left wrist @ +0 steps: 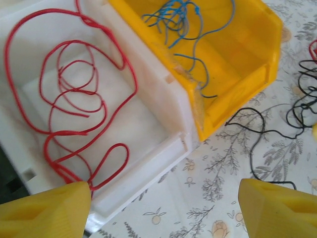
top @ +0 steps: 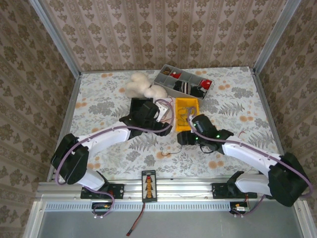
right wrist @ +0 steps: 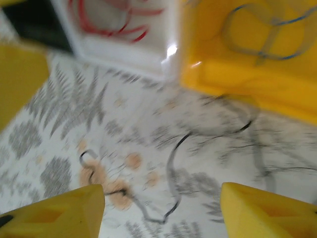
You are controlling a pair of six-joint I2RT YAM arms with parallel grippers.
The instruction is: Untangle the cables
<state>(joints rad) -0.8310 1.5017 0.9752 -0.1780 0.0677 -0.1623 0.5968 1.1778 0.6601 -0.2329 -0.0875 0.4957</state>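
Thin red wire (left wrist: 105,106): lies in loose loops inside the white plastic bin (left wrist: 148,124). Thin blue wire (left wrist: 171,22): coiled in the yellow plastic bin (left wrist: 237,74), which touches the white bin's side. Thin black wire (left wrist: 251,158): spread on the floral tabletop (left wrist: 208,188) just beside the yellow bin, outside both bins. My left fingers (left wrist: 44,210): spread wide by the white bin's near corner, holding nothing. My right fingers (right wrist: 267,213): wide apart and empty, above the black wire.

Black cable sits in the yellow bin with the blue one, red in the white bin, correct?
No: the left wrist view shows the black cable on the table beside the yellow bin. The blue cable is in it, the red cable in the white bin.
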